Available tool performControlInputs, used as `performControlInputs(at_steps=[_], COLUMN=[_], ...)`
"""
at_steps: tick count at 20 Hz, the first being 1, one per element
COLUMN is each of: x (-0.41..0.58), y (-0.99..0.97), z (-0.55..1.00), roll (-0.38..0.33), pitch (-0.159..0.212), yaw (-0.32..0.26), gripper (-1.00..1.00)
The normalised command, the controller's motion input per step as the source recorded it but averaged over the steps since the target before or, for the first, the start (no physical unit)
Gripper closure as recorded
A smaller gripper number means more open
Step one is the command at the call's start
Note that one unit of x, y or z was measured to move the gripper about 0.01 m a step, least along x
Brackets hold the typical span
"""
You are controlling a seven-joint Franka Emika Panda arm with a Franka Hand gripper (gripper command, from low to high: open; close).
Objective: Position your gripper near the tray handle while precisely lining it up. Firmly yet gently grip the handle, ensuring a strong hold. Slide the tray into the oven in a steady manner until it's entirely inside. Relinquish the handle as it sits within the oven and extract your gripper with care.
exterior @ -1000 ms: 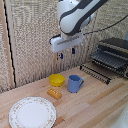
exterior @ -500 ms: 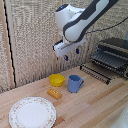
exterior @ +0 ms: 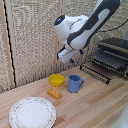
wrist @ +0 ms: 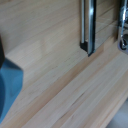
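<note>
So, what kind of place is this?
Probably a mock kitchen counter: a toaster oven with its tray pulled out, a mug and a plate on a wooden table.

blue mug (exterior: 75,83) seemingly below claw (exterior: 76,61)

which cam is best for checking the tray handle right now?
Exterior view. It shows the tray handle full length along the front of the tray, pulled out of the oven, with the gripper hanging apart from it. The wrist view shows the blue mug and a long silver bar over the wooden table; I cannot tell whether that is the handle.
</note>
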Motion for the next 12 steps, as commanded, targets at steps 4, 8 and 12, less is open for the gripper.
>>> performControlInputs(at_steps=[4, 8, 12], x=[0.129, 0.169, 0.119], y=[-0.34, -0.39, -0.46], z=[-0.17, -0.22, -0.09], roll=[-0.325, -0.283, -0.190], pitch=[0.045, 0.027, 0.000], yaw=[0.083, 0.107, 0.156], gripper=[-1.00, -1.00, -1.00])
